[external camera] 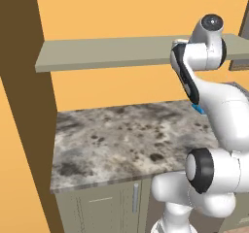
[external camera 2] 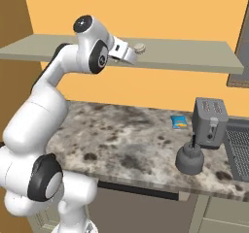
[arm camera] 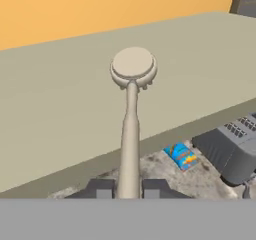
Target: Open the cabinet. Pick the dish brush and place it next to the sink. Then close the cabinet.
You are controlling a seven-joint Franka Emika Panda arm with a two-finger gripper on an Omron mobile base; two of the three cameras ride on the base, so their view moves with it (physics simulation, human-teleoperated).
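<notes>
Hand view, bottom centre: gripper (arm camera: 128,189) has its two tips close together with the brush (arm camera: 131,114) handle running straight up between them. Each tip sits right against the handle, so the jaws look clamped on its near end. Narrow gap, only the handle's width.

Handle runs from the tips up the middle of the frame to the round cream head (arm camera: 133,66), upper centre. Head is over the grey-green shelf (arm camera: 60,109); cannot tell whether it rests on the shelf or sits just above. The near part of the handle overhangs the shelf's front edge.

Below the shelf edge, lower right of hand view: blue-and-yellow snack packet on the speckled counter (arm camera: 200,181), with the grey toaster (arm camera: 227,151) just to its right.

Right base view: arm comes up from lower left, gripper (external camera 2: 132,53) at upper centre at shelf (external camera 2: 194,57) height, brush head (external camera 2: 140,47) just past it over the shelf. The jaws are too small to read here.

Further right on the counter (external camera 2: 126,135): dark round jar (external camera 2: 189,160) near the front edge, toaster (external camera 2: 209,122) behind it, snack packet just left of the toaster. Sink (external camera 2: 238,149) grid is at the right edge, touching the frame border.

Left base view: arm fills the right side, counter (external camera: 116,140) centre, shelf (external camera: 107,52) above, lower cabinet doors (external camera: 102,208) at bottom.
</notes>
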